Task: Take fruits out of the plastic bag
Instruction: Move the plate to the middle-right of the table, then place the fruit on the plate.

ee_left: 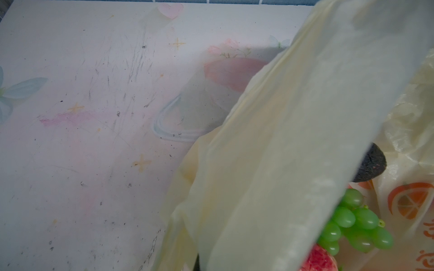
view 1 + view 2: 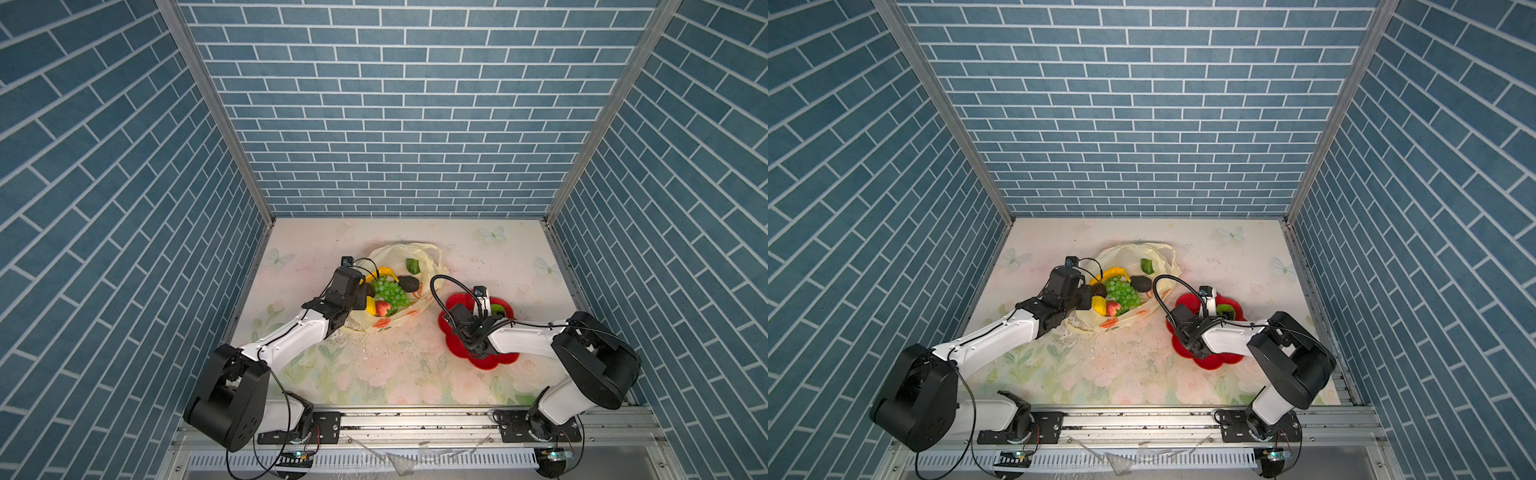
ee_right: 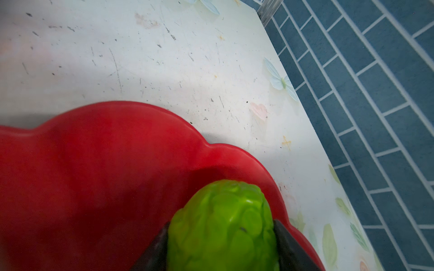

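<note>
One cream-yellow plastic bag (image 2: 430, 257) lies open on the floral worktop (image 2: 395, 374), showing seven toy fruits: one green grape bunch (image 2: 388, 293), one yellow banana (image 2: 385, 272), one red strawberry (image 2: 382, 308), one yellow lemon (image 2: 370, 306), one dark avocado (image 2: 415, 284), one dark brown fruit, one smooth green avocado (image 2: 412, 265). The left claw (image 2: 361, 297), fully closed, pinches the bag's rim. Beside the bag, over one red flower-shaped plate (image 3: 94, 176), the right claw (image 3: 220, 234) clamps one bumpy green citrus (image 3: 223, 206) between half-spread jaws.

No legible text, number or brand is found in any view. Orange-red lettering (image 1: 428, 231) is noted on the plastic bag (image 1: 277, 145), beside an orange-slice print (image 1: 409, 203), in the left wrist view. It is cut by the frame edge and cannot be read. In both top views it is too small to be made out.
</note>
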